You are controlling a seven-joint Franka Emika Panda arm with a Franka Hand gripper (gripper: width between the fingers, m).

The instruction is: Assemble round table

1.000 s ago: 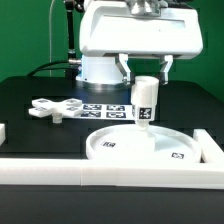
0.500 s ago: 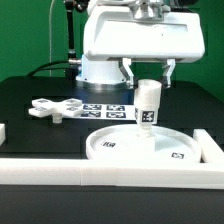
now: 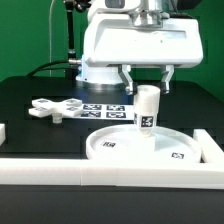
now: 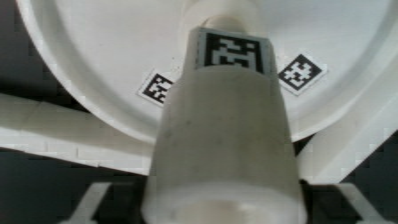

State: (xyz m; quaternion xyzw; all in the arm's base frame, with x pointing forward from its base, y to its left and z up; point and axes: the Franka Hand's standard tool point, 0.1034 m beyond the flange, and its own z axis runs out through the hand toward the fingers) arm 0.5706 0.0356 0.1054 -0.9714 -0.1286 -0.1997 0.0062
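Observation:
My gripper point(image 3: 147, 89) is shut on the top of the short thick cylinder leg point(image 3: 148, 110) and holds it upright. The leg's lower end is at the middle of the large rimmed round disc point(image 3: 112, 150); I cannot tell whether it touches. In the wrist view the leg point(image 4: 222, 130) runs from between the jaws of my gripper point(image 4: 222, 198) down toward the disc point(image 4: 107, 60), with a tag near its far end. The flat cross-shaped piece point(image 3: 55, 108) lies on the black table toward the exterior view's left, apart from the disc.
The marker board point(image 3: 104, 110) lies flat behind the disc. A long white border rail point(image 3: 110, 178) runs along the front edge. Shorter white rail pieces stand at the exterior view's right point(image 3: 211, 148) and left point(image 3: 3, 131).
My gripper has come down a little with the leg in it, bringing the leg's lower end closer to the disc's middle. The disc and cross-shaped piece have not moved.

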